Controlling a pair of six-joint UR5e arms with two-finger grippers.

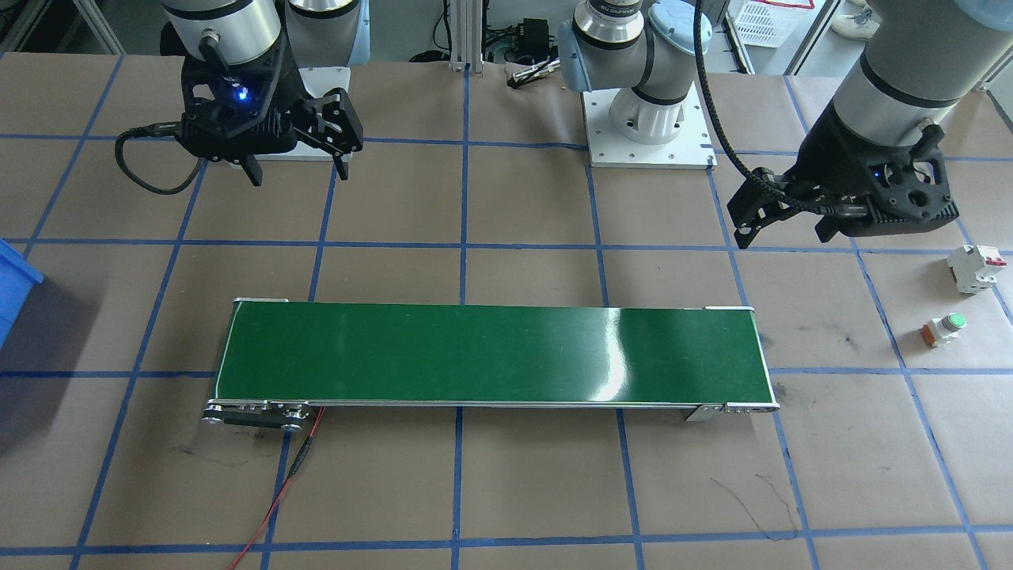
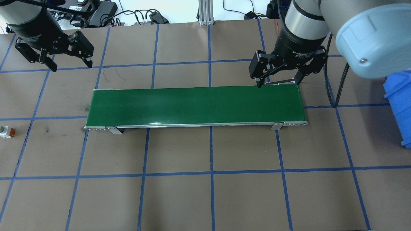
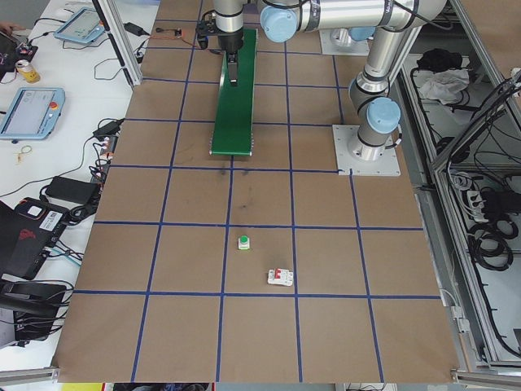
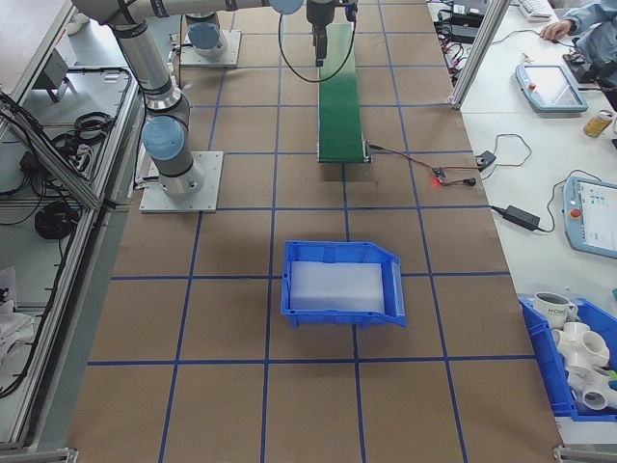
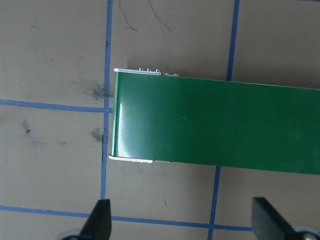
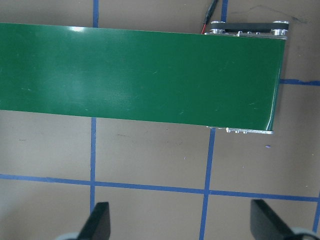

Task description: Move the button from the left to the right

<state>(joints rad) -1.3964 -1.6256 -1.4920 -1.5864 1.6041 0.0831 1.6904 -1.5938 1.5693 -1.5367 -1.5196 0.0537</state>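
The button (image 1: 944,329) has a round green cap and an orange-red base. It lies on the brown table beyond the belt's end on my left side, and shows again as the button (image 2: 6,132) and the button (image 3: 243,242). My left gripper (image 2: 71,65) hangs open and empty above the table, behind the belt's left end and well away from the button; it also shows as the left gripper (image 1: 744,229). My right gripper (image 2: 278,82) is open and empty above the back edge of the belt's right end, seen too as the right gripper (image 1: 299,176).
A long green conveyor belt (image 2: 196,104) lies across the table's middle, with a red wire (image 1: 277,495) at its right end. A white circuit breaker (image 1: 977,268) with a red top stands near the button. A blue bin (image 4: 342,285) sits past the belt's right end.
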